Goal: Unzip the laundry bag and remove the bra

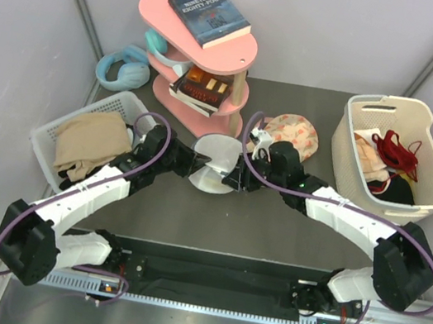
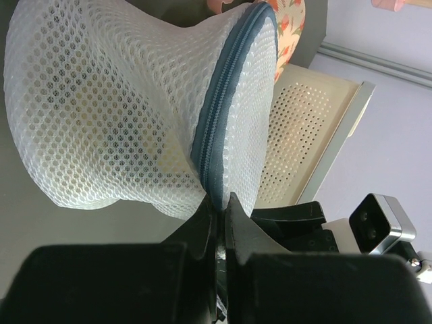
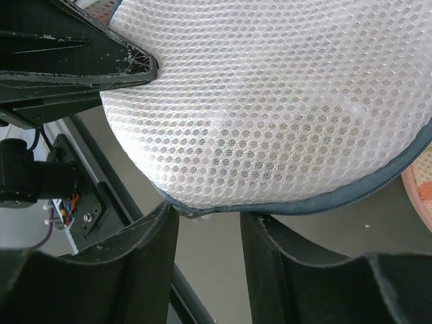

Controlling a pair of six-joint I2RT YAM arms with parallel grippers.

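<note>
Mid-table, laundry bag: left wrist reveals left jaws pinching zip; right jaws spread.

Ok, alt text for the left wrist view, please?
The left end effector is pinched shut on the rim of a white mesh laundry bag, which bulges across the upper left of the frame. The bag's grey-blue zip runs up from the grip, and behind it show a cream perforated basket and some peach floral fabric.
</note>
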